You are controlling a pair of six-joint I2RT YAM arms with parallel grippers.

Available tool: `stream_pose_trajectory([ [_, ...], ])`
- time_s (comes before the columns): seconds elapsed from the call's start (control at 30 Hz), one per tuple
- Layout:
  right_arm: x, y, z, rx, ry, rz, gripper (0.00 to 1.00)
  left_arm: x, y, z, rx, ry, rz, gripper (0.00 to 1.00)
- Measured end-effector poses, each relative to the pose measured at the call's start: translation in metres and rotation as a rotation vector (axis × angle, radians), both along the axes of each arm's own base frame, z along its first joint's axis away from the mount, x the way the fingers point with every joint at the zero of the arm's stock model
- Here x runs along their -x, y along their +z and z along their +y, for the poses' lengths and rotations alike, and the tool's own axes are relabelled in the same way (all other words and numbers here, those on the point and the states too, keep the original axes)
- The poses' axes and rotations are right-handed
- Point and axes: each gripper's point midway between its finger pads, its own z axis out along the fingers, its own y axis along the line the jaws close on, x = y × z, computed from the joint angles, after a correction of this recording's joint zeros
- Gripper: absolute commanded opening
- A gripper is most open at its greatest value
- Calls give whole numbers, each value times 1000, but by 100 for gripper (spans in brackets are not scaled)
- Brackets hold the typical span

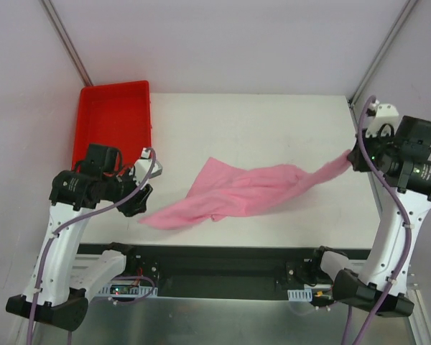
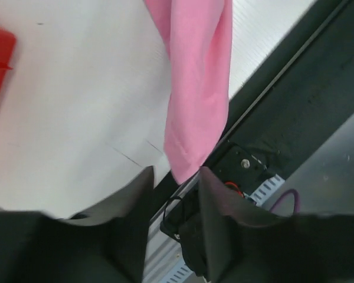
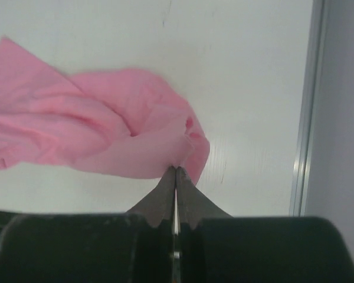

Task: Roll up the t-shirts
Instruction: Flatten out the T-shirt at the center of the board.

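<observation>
A white table [image 1: 273, 122] fills the middle of the top view under soft, even light. Plain pale walls [image 1: 237, 43] rise behind it at 12 o'clock. Slanted aluminium posts [image 1: 66, 39] stand at 11 and 1 o'clock. A black rail [image 1: 223, 266] borders the table at 6 o'clock, grey sheet metal [image 1: 223, 325] below.

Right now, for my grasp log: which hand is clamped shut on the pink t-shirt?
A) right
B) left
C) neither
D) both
A: the right hand is pinched shut on the t-shirt at its edge, while the left hand has its fingers apart, not closed on the cloth.
</observation>
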Motion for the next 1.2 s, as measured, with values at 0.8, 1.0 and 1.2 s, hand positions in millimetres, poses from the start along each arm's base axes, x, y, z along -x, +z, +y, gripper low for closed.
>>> stream_pose_trajectory([
  [0.8, -72, -138, -24, -87, 105, 461, 1, -279, -120, -137, -25, 67, 211, 53],
  [1.0, -61, -153, -20, -110, 105, 504, 0, -296, -162, -162, -8, 78, 279, 53],
  [1.2, -58, -156, -19, -115, 101, 509, 1, -285, -183, -168, 11, 87, 369, 52],
])
